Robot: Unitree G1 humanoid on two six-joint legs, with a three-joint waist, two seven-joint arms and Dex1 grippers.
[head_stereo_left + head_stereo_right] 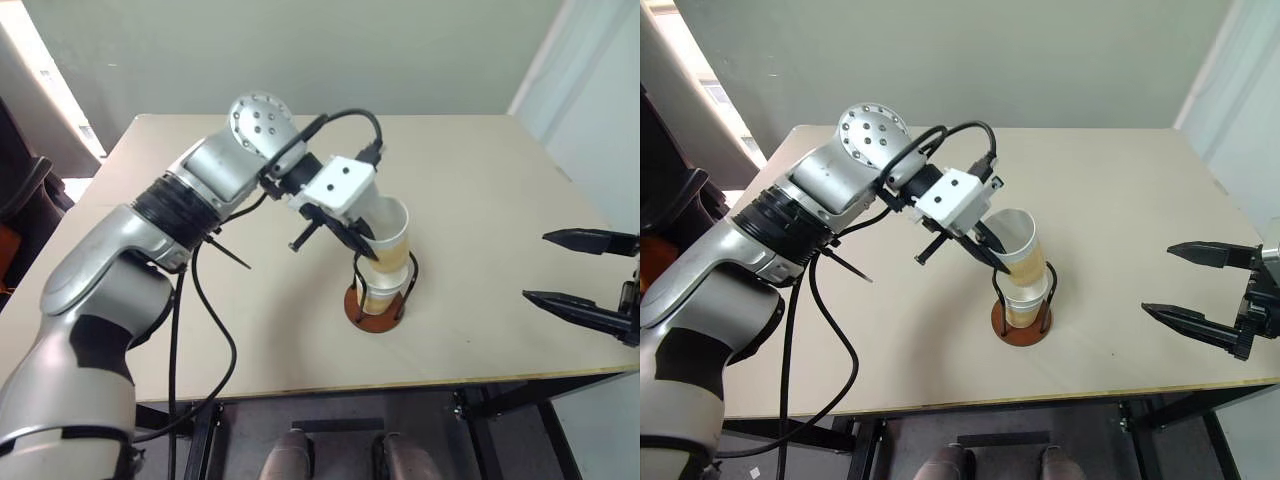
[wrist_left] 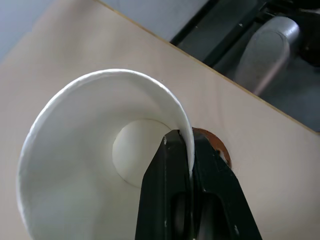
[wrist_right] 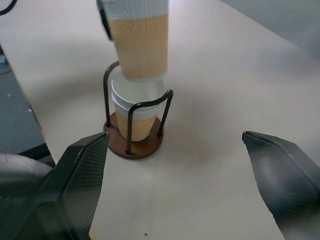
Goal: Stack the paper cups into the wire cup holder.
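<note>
Left eye view: near the frame's centre, the left gripper (image 1: 362,243) pinches the white rim of a paper cup (image 1: 392,238), holding it tilted just above the wire cup holder (image 1: 378,303). Inside the holder's black loops sit nested cups (image 3: 136,114), two white rims showing in the right wrist view. At the right edge, the right gripper (image 1: 580,270) hangs with fingers spread wide, empty, well apart from the holder above the tan surface (image 1: 480,190).

table (image 1: 480,200): pale wood | wall (image 1: 350,50): grey-green | window light (image 1: 30,70): left
</note>
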